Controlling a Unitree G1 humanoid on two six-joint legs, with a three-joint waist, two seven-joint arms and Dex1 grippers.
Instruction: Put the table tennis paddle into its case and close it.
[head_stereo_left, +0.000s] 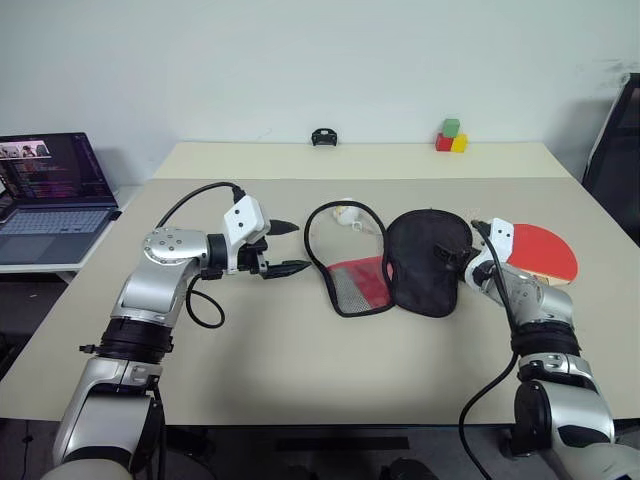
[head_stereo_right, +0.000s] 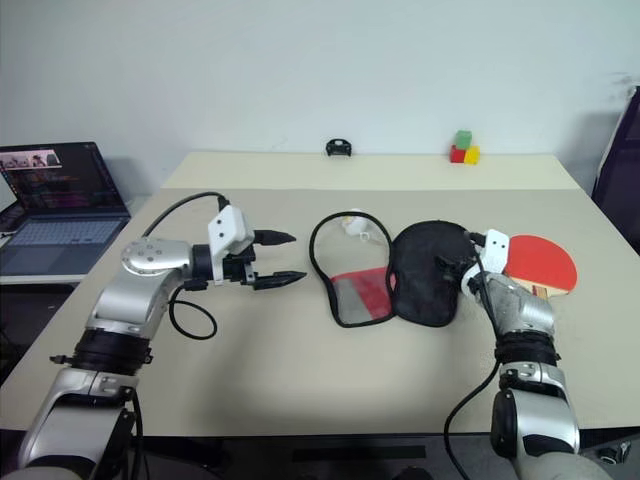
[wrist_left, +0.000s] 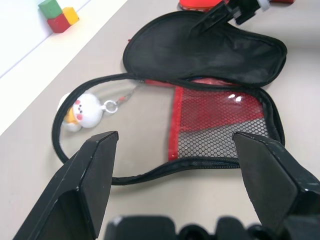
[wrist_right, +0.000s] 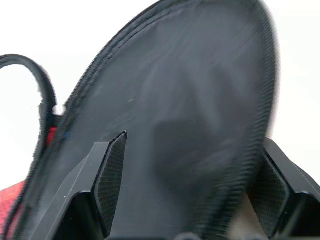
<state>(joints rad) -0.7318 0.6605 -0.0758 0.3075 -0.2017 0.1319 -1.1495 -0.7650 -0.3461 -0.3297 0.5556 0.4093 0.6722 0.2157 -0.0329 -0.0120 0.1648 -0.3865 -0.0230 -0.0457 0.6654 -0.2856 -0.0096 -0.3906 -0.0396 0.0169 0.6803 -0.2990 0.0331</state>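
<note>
Plain white wall behind, and below it a wide beige counter (head_stereo_left: 300, 370) carrying everything in play. Far left, on a side desk, an open dark laptop (head_stereo_left: 55, 195) glows. Moving in, the left gripper (head_stereo_left: 288, 247) hovers just above the counter with its two black fingers spread, released, nothing between them, aimed toward the middle.

Centre stage lies the case (head_stereo_left: 400, 265), a soft paddle-shaped zip pouch, unzipped and splayed: the red half with black mesh pocket lies flat with its black zip edge looping out beyond it, and the black half is folded over to the right. A small white plush charm (wrist_left: 82, 111) on a ring lies on the counter inside that loop.

Next, the right gripper (head_stereo_left: 468, 258) is at the black flap's right edge. The wrist view has its fingers standing wide either side of the fabric, so I read it as let go, not pinching.

Just beyond, touching nothing but the counter, rests the table tennis paddle (head_stereo_left: 545, 250), round red rubber face up, its light wooden handle partly behind the right wrist. The paddle lies right of the case, nearest the right arm, so that arm looks best placed to fetch it.

Far back: a small black object (head_stereo_left: 322, 137) and red, green and yellow blocks (head_stereo_left: 451, 137).
</note>
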